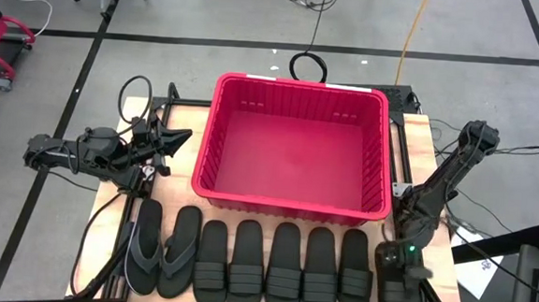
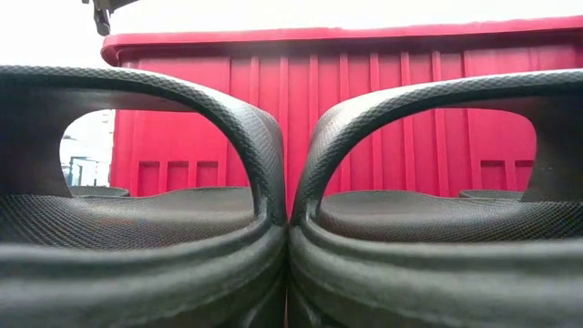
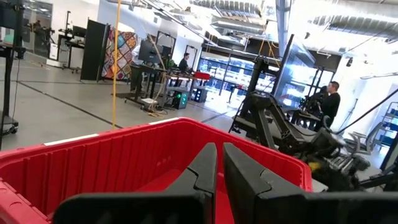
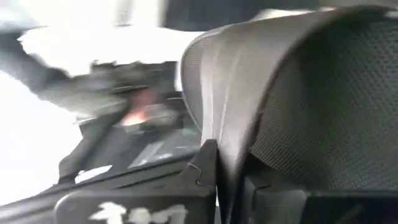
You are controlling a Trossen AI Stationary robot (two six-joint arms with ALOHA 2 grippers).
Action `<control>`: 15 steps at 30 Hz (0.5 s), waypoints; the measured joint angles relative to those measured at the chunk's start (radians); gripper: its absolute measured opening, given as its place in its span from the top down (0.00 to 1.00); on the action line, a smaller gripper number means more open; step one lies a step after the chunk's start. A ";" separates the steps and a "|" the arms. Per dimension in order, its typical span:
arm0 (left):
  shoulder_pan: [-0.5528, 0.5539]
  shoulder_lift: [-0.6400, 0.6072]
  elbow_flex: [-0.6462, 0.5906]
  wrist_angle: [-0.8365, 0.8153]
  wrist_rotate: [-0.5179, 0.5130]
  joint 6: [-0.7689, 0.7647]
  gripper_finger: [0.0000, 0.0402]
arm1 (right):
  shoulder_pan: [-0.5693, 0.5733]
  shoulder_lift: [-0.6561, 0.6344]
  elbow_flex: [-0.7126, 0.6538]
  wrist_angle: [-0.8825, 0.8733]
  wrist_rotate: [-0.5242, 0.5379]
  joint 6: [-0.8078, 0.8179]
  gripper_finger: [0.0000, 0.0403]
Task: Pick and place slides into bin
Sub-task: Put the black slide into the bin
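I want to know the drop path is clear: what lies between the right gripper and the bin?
High view: only bare table lies between the right gripper, shut on the rightmost slide, and the bin.

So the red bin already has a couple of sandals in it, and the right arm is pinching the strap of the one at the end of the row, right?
Not quite: the bin holds no sandals, as the high view shows. The right gripper is indeed pinching the strap of the end sandal.

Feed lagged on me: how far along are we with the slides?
Nothing is done yet: the bin is empty. In hand: the right gripper has its jaws shut on the end slide's strap. Seven slides wait in the row; the left gripper is shut beside the bin.
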 joint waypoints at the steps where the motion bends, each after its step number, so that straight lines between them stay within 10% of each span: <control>1: 0.000 0.000 0.000 0.001 0.000 -0.003 0.94 | -0.002 -0.006 -0.001 0.028 0.008 0.012 0.99; 15: 0.000 0.000 0.000 -0.001 0.000 -0.023 0.94 | -0.022 0.120 0.258 -0.074 0.083 -0.073 1.00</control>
